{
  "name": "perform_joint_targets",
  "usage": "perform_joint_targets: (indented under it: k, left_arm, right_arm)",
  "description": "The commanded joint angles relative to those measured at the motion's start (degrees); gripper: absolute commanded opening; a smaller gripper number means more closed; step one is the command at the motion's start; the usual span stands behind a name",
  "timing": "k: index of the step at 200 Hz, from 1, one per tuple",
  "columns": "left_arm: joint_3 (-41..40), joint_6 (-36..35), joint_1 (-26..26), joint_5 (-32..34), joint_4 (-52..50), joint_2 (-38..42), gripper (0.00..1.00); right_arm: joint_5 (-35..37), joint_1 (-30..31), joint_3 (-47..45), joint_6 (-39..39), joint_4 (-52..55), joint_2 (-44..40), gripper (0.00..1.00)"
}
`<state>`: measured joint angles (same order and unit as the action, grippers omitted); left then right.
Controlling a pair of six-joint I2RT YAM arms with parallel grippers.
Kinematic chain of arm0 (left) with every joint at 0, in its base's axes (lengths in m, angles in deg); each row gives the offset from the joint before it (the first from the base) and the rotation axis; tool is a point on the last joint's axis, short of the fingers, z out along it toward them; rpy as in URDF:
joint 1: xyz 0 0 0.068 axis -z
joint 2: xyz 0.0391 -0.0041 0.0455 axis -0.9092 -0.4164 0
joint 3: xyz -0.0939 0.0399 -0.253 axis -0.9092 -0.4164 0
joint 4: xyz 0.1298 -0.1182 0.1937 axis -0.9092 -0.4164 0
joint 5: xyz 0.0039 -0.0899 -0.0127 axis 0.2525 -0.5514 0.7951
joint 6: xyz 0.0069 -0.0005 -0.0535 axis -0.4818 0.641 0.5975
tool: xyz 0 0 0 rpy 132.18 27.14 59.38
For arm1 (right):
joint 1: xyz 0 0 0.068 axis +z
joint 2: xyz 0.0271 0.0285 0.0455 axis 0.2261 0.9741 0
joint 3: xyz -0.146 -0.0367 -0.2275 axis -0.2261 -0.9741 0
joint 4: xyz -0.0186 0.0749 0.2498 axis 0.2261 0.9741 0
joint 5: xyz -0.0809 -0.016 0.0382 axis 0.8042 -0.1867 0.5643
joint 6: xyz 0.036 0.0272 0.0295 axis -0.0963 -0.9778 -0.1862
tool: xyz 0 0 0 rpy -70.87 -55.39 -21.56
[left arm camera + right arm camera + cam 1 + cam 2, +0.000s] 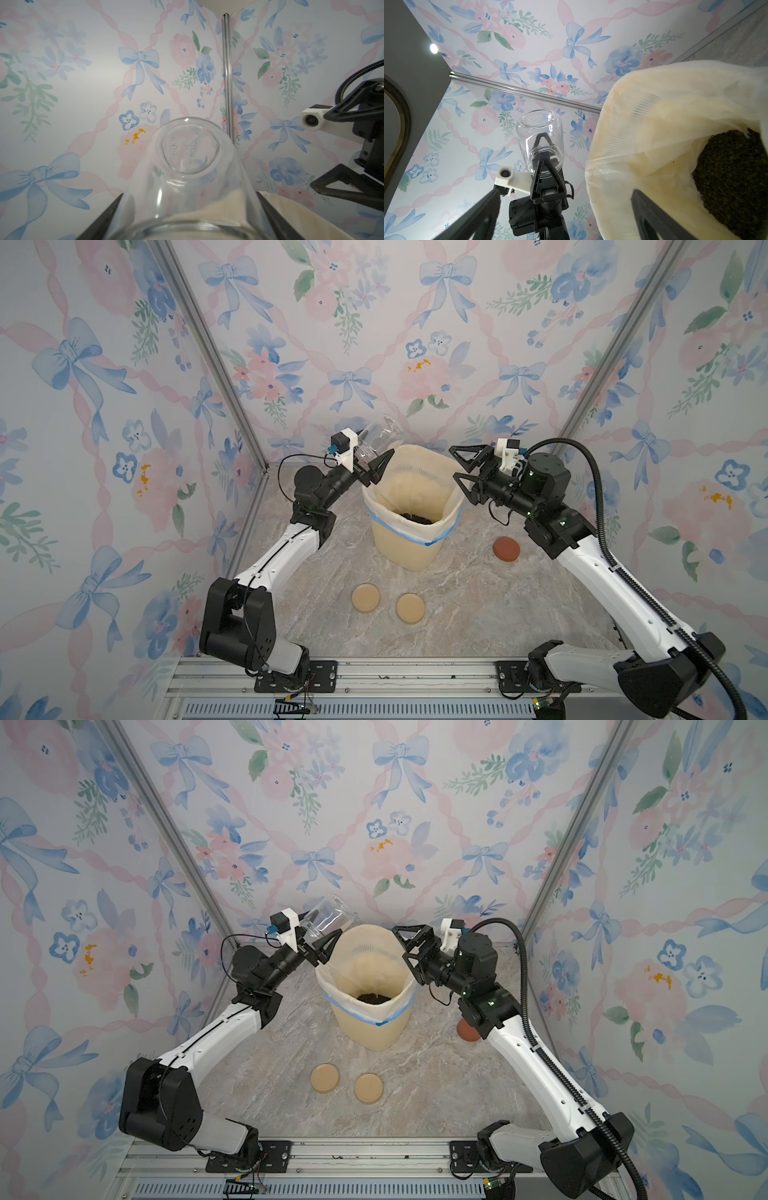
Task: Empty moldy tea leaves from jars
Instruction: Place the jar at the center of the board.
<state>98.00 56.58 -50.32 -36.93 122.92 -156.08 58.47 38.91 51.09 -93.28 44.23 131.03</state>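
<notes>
left gripper (372, 451) clamps clear round glass jar (384, 434) mid-frame | right gripper (454, 462) gaping, empty | jar likely slick, brittle: hold wall near mouth

Readable text: none in any view.
Marks on jar (380, 437): raised moulded characters in the glass base (190, 146), too faint and blurred to read.
Jar position: 11 o'clock of the bin (405, 549), in both top views.
</notes>
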Motion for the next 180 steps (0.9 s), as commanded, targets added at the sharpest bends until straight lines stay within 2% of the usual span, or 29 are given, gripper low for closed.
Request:
perform_joint_targets:
  k: [1, 34, 87, 132, 180]
  left_arm:
    - [-1.85, 1.94, -2.86, 1.75, 3.69, 4.32, 0.50]
    - [-6.66, 2.23, -8.21, 2.03, 0.63, 8.33, 0.51]
    - [-11.15, 2.49, -17.67, 2.81, -5.42, 13.97, 0.51]
    - [-11.44, 0.10, -19.94, 4.83, -13.60, 15.56, 0.51]
    - [-13.79, 2.21, -20.08, 6.15, -16.80, 17.80, 0.50]
  right_arm:
    - [-1.01, -0.34, 2.69, 3.26, 2.10, 0.33, 1.00]
    - [-0.47, 0.23, 6.27, 7.87, 7.19, 1.73, 1.00]
    - [1.83, 2.00, 14.49, 19.36, 18.94, 4.74, 0.99]
    - [4.01, 3.11, 17.63, 30.22, 27.95, 4.58, 0.98]
    - [8.75, 3.02, 17.66, 42.77, 32.17, 0.05, 0.97]
